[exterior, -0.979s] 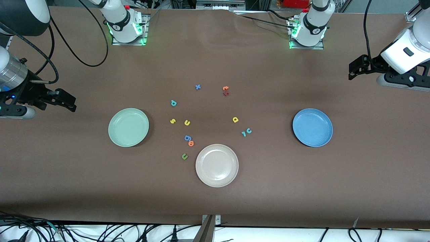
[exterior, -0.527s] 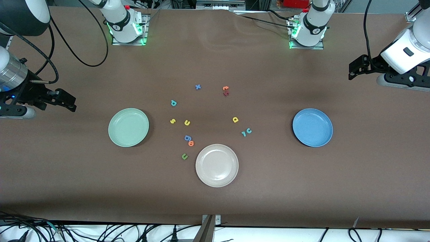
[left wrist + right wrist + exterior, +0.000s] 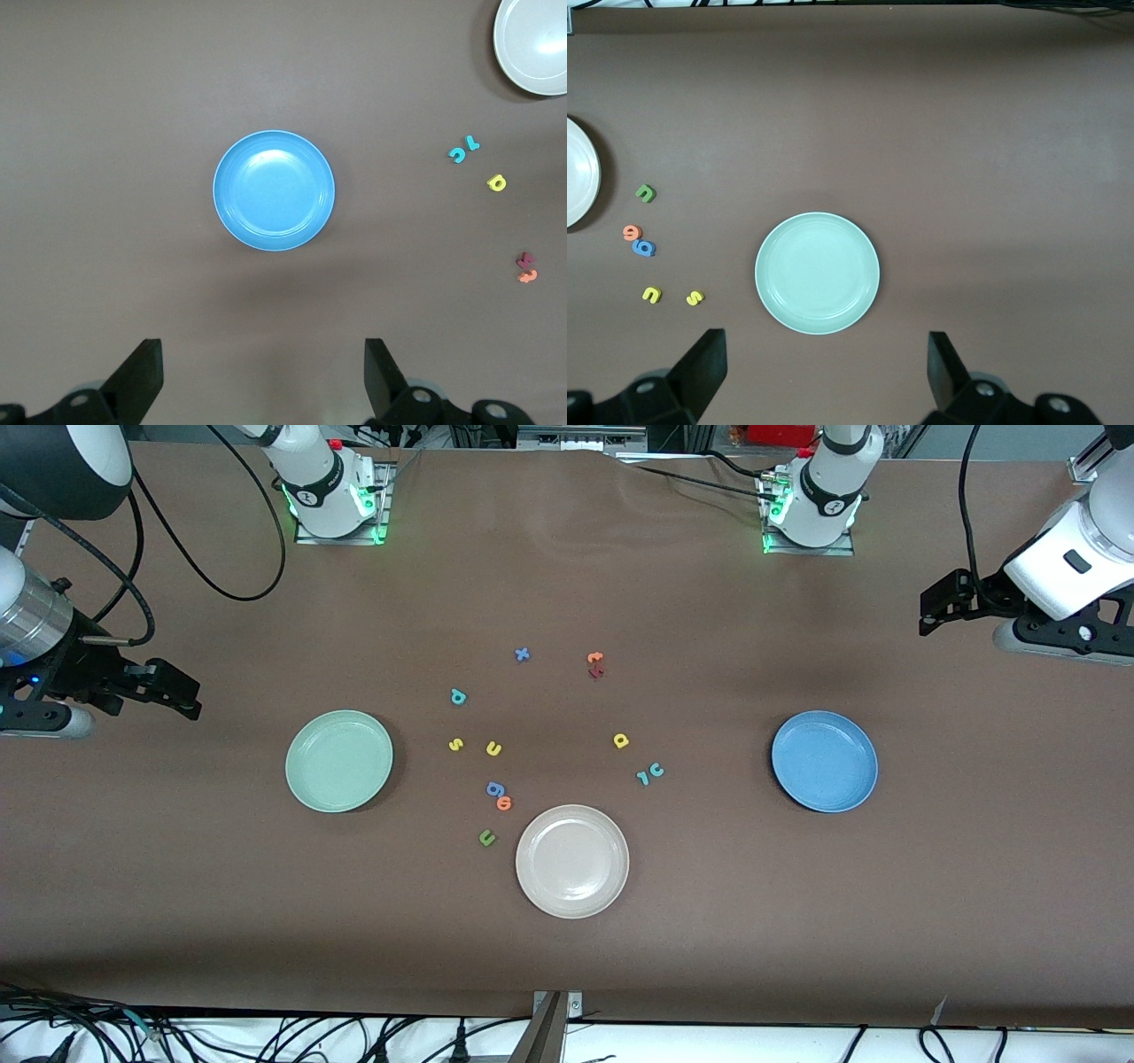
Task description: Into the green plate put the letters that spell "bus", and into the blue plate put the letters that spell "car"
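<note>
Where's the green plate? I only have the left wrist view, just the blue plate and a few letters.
Observer: The green plate sits toward the right arm's end of the table, with nothing in it.
Operator: And the bus letters?
Observer: The yellow s and yellow-orange u lie side by side on the table; the teal b lies farther from the front camera.
Operator: What about the right pincer?
Observer: The right pincer hangs open over the table's right-arm end, holding nothing.
</note>
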Available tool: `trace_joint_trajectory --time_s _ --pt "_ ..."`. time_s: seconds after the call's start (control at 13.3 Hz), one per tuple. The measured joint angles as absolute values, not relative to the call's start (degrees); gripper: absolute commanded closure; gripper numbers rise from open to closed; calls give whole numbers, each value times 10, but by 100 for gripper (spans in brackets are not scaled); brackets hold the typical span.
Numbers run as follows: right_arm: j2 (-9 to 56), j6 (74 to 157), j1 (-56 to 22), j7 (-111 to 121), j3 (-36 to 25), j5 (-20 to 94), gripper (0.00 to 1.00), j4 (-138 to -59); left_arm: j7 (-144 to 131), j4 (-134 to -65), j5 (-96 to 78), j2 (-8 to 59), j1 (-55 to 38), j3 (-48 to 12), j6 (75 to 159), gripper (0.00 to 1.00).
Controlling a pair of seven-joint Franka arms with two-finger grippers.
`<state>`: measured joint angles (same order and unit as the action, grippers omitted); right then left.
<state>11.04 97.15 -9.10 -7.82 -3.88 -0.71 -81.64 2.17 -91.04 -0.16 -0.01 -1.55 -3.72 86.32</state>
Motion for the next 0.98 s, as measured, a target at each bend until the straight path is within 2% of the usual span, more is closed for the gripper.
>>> trace_joint_trajectory --time_s 0.98 --pt "110 972 -90 -78 -39 -7 0 -816 22 -910 -2 0 -12 -36 857 0"
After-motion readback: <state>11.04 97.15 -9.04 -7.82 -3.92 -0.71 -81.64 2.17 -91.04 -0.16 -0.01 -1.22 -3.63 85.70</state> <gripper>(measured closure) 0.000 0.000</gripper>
